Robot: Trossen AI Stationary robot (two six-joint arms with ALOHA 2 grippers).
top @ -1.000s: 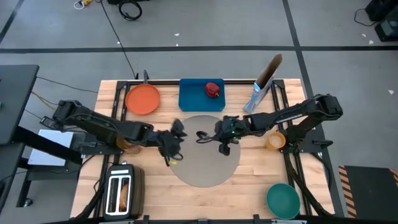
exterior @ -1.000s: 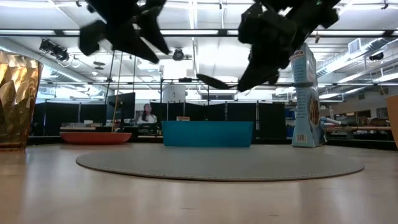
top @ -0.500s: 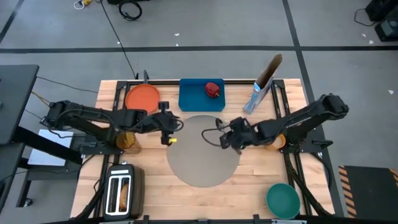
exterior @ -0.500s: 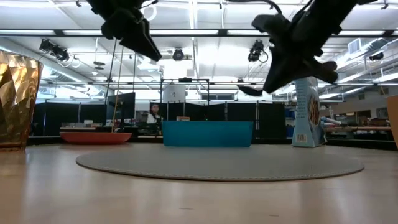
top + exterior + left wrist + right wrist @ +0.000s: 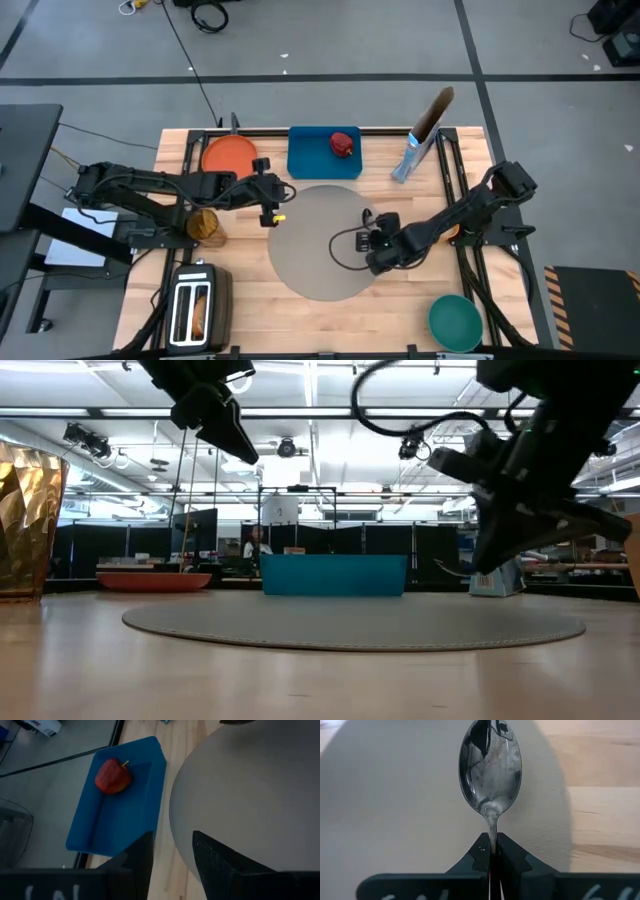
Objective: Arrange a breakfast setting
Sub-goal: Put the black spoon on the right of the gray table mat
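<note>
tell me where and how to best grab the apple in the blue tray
Grip the red apple across its round middle, coming straight down from above. It sits alone in the blue tray, stem sideways, with free space on both sides for the fingers, and the tray's low walls hinder a sideways approach.

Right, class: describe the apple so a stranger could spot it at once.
Start at the big round grey mat in the table's middle. Just beyond its far edge lies a blue tray. The red apple sits in it, the only thing there.

overhead view, table-level view, both sharing grey mat (image 5: 326, 240)
</note>
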